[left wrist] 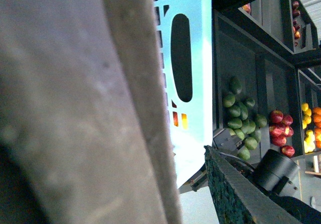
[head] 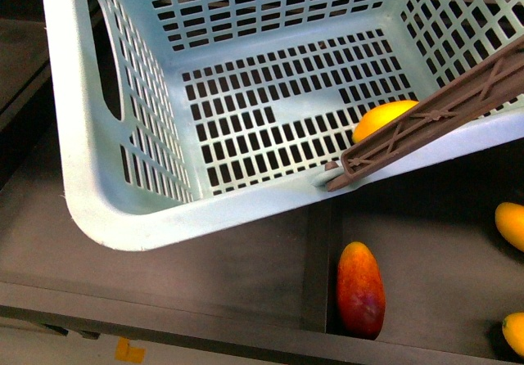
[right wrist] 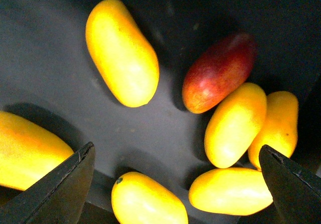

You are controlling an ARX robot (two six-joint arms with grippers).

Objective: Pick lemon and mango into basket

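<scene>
the lemon lies inside the basket at 3 o'clock on its floor, half behind the brown handle. a red mango lies on the shelf at 5 o'clock. the right claw gapes wide and empty over yellow fruits. the left claw is beside the basket wall, and i cannot tell its grip.

The handle hides half the lemon, and the basket runs off frame
</scene>
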